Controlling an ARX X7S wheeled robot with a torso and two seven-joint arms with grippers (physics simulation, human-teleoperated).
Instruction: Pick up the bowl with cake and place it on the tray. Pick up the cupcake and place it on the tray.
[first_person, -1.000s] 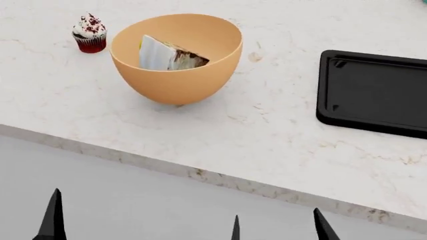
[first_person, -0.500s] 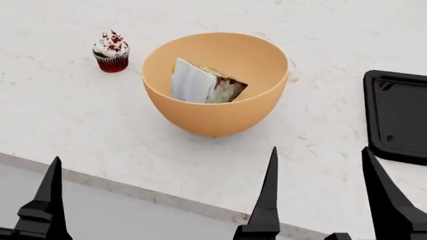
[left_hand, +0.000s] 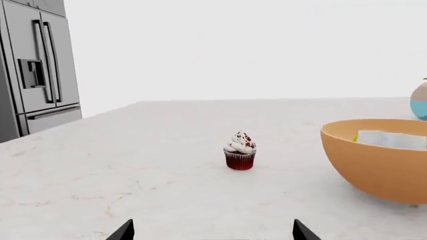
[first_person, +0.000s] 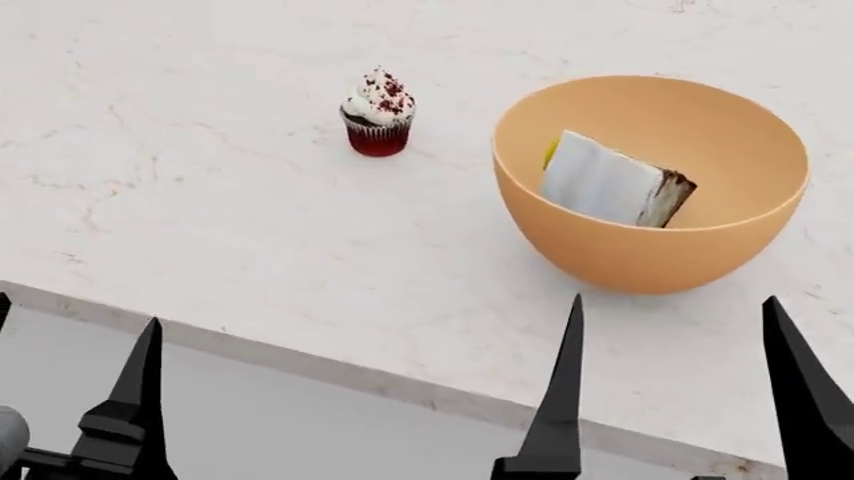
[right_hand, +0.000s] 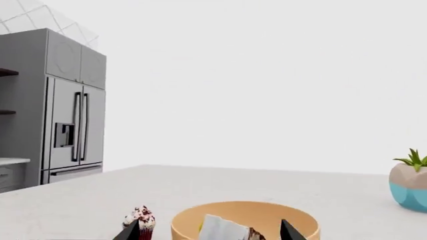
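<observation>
A broad white marble-patterned tabletop (first_person: 200, 200) is carrying everything, its pale near edge running diagonally across the lower part of the head view. A tall grey steel refrigerator (left_hand: 37, 70) is standing beyond the tabletop's far left end in both wrist views.

The large, deep, smooth orange-tan round bowl (first_person: 650, 185) is sitting upright on the tabletop, a little back from the near edge. The wedge-shaped slice of cake (first_person: 611, 182), white-frosted with a brown crumb face, is leaning inside the bowl against its inner wall. The flat black tray is showing in none of the current views.

A rounded teal-and-tan plant pot (right_hand: 409, 187) with green spiky leaves is standing toward the tabletop's far right, well apart from the bowl.

The right gripper (first_person: 674, 385) is hovering above the near edge, just in front of the bowl; its two black pointed fingers (first_person: 561, 400) are standing spread wide with nothing between them, and the right wrist view is looking straight at the bowl between the tips. The left gripper (left_hand: 210, 231) is also holding its fingers (left_hand: 123, 231) apart and empty, facing the cupcake from well back.

The small cupcake (first_person: 379, 125), with dark red wrapper, white swirled frosting and red crumbs, is standing upright on the tabletop to the left of the bowl, near it but not touching.
</observation>
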